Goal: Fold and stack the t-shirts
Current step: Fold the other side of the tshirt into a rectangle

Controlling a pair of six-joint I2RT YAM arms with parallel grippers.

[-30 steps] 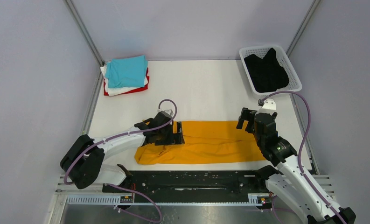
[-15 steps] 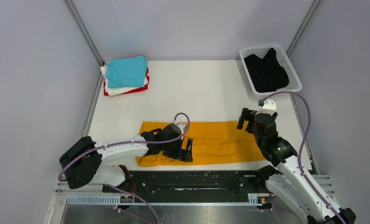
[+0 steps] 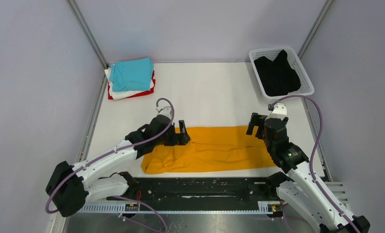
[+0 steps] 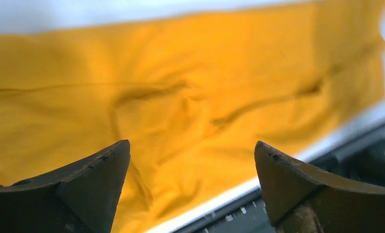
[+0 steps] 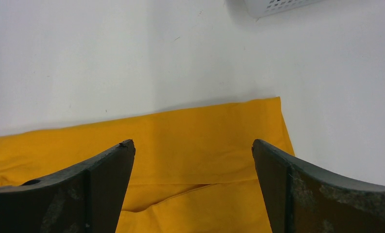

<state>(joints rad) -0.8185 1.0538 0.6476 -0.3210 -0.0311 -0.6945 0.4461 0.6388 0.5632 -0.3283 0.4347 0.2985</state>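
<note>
Creases could get folded in: orange shirt (image 3: 214,148) lies banded at the table's (image 3: 205,92) six o'clock, rumpled mid-cloth. Spread and empty, left hand (image 3: 183,133) and right hand (image 3: 257,127) hover; a shallow pinch might catch one layer.

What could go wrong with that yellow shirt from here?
The orange-yellow shirt lies creased and layered, so the open left gripper might pinch only the top layer and fold it crooked. Its near side sits close to the front edge of the table; a pull toward the arms could drag it off.
</note>
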